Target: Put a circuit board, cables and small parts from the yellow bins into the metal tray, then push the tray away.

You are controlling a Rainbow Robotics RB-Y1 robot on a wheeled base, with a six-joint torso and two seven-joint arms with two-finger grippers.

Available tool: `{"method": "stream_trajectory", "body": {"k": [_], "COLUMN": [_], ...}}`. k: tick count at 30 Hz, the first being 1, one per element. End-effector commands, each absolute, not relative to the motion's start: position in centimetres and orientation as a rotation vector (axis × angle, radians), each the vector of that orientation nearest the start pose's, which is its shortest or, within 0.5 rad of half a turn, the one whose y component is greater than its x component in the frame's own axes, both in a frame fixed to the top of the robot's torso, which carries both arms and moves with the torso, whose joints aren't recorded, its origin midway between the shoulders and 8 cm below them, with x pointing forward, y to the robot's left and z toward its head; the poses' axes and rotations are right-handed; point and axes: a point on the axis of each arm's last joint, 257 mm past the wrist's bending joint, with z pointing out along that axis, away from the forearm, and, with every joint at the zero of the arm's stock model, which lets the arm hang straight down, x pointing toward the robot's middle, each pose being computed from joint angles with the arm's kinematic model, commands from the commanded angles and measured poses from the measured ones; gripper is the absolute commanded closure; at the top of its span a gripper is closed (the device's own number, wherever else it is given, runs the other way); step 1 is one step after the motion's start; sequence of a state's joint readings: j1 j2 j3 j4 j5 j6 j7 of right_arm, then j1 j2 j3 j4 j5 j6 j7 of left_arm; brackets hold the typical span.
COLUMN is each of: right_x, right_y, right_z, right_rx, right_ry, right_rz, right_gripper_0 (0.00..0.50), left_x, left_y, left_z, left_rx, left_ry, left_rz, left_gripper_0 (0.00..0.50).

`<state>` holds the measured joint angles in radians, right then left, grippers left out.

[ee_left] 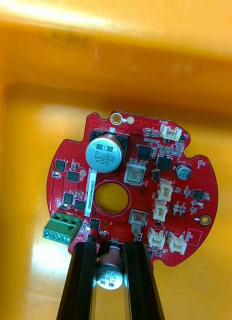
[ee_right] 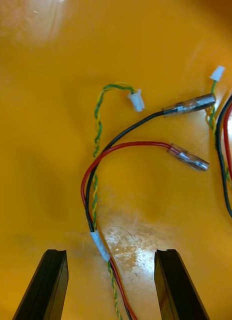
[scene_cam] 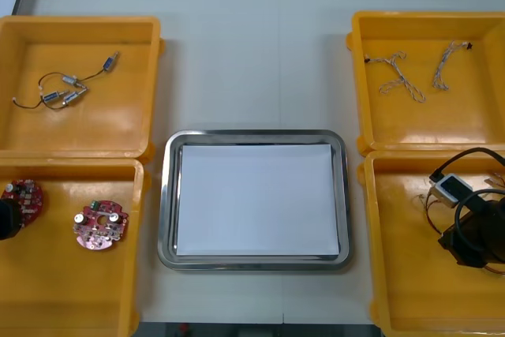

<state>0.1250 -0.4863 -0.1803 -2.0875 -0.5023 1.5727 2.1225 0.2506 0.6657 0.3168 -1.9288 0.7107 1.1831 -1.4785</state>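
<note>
The desk (scene_cam: 237, 61) lies bare from the far rim of the tray (scene_cam: 168, 203) out to its own far edge. Narrow bare strips run between the tray and the bins on either side, and the tray's near rim sits close to the desk's near edge. The tray is in the middle of the desk and white inside. The left far bin (scene_cam: 118, 124) holds a thin black cable (scene_cam: 52, 76) strung with small metal parts (scene_cam: 72, 80). In the left near bin (scene_cam: 63, 290) two red boards lie apart. The left gripper (ee_left: 110, 246) is at that bin's left edge, jaws closed on a silver can (ee_left: 110, 272) at the rim of the board (ee_left: 146, 165). The second board (scene_cam: 100, 225) lies flat to its right. A bigger can (ee_left: 105, 152) on the gripped board reads 330 and 63V. The right far bin (scene_cam: 473, 116) holds two twisted cables (scene_cam: 398, 76), apart. The right gripper (ee_right: 110, 252) is low in the right near bin (scene_cam: 410, 274), jaws open and standing either side of a bundle (ee_right: 90, 200) of red, black and yellow-green leads on the bin floor.
</note>
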Motion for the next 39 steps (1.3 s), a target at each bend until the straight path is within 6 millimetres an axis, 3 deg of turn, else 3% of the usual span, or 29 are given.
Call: {"method": "stream_trajectory", "body": {"k": [1,22,33,36,39], "right_x": [35.0,33.8,33.9,34.2,34.1], "right_y": [-34.6,-34.8,-34.9,-35.1,-35.3], "right_z": [-31.8,-33.0,-34.5,-34.7,-34.7], "right_rx": [-0.888,-0.869,-0.851,-0.845,-0.848], "right_ry": [2.588,2.618,2.618,2.610,2.612], "right_rz": [-0.200,-0.197,-0.170,-0.175,-0.182], "right_gripper_0": [0.000,0.000,0.005,0.011,0.065], "left_x": [35.8,30.2,29.5,29.1,28.8], "left_y": [45.3,42.7,39.4,38.6,37.9], "left_z": [-31.0,-32.3,-33.1,-33.3,-33.5], "left_rx": [-0.330,-0.297,-0.294,-0.294,-0.296], "left_ry": [2.500,2.538,2.532,2.533,2.534], "left_rz": [-0.035,-0.052,-0.118,-0.132,-0.146], "left_gripper_0": [0.500,0.500,0.500,0.500,0.500]}}
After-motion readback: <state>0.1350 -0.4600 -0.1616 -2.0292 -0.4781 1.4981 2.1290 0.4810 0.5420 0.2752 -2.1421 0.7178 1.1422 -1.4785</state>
